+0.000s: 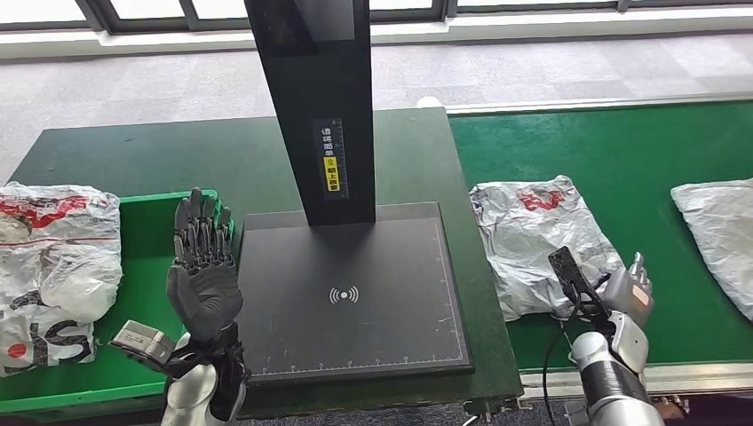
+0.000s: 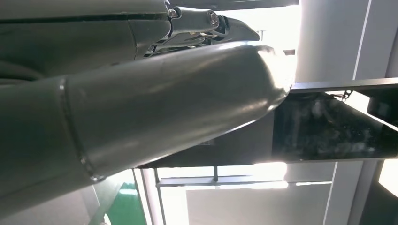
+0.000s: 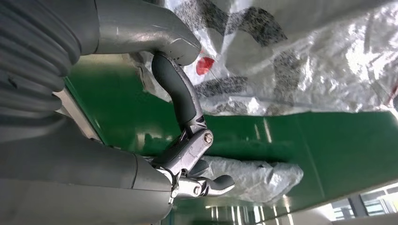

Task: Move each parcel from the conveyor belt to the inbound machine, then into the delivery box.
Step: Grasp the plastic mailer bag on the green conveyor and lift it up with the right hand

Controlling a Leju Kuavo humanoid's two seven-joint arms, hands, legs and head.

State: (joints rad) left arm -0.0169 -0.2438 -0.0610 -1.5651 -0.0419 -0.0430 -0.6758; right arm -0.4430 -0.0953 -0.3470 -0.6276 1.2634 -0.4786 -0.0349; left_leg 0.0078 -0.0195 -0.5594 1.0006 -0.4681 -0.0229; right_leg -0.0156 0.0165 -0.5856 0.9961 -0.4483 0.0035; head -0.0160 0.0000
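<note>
1. Two green surfaces fill the head view: the conveyor belt (image 1: 622, 160) on the robot's right and a dark green table (image 1: 178, 160) on its left.
2. On the table stands the inbound machine (image 1: 351, 284), a flat black scan plate with a tall black post (image 1: 311, 98) rising from its far edge; a yellow-and-white label sits on the post.
3. Left of the plate is the green delivery box (image 1: 146, 257), with white and red printed plastic parcels (image 1: 53, 266) lying in it.
4. On the belt, just right of the machine, lies a crumpled silver-white parcel (image 1: 537, 244) with red print.
5. A second parcel (image 1: 724, 231) lies further right on the belt, apart from the first and cut off by the picture's edge.
6. The left hand (image 1: 204, 271) is raised upright between the box and the plate, dark fingers straight and close side by side, palm flat, holding nothing.
7. The right hand (image 1: 622, 293) is at the near edge of the first parcel. In the right wrist view its fingers (image 3: 180, 93) are spread and curve loosely over the belt with nothing between them, the parcel (image 3: 300, 56) beside the fingers; whether they touch it cannot be told.
</note>
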